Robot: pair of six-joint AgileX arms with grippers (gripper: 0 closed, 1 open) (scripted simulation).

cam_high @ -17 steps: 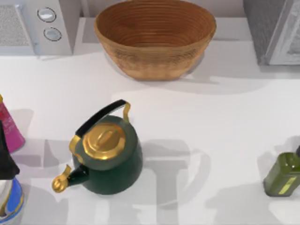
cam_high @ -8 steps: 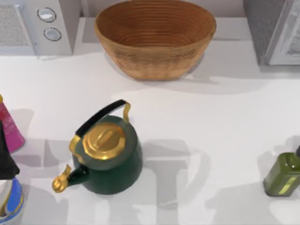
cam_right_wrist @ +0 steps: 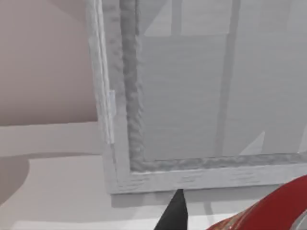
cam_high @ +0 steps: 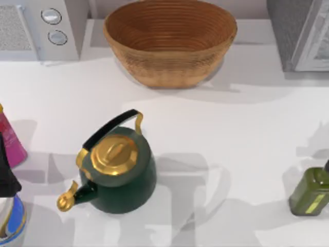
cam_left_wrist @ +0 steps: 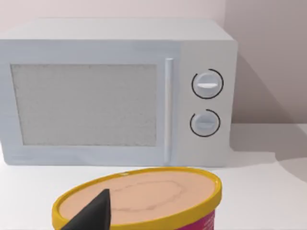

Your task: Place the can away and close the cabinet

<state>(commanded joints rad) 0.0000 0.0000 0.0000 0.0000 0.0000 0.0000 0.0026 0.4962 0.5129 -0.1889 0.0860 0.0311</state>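
Kettle (cam_high: 118, 172) sits centre-front on the table (cam_high: 231, 134); basket (cam_high: 169, 38) behind it; microwave (cam_high: 41, 25) back-left; bottle (cam_high: 311, 191) far right.

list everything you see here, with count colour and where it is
kettle: 1, dark green with gold lid, front left of centre
basket: 1, woven brown, back centre
microwave: 1, white, back left
cabinet: 1, grey-white, back right
bottle: 1, olive green, right edge
pink container: 1, pink, left edge
yellow-rimmed tub: 1, yellow rim, before the microwave
can: 1, red, before the cabinet
left gripper fingertip: 1, black
right gripper fingertip: 1, black
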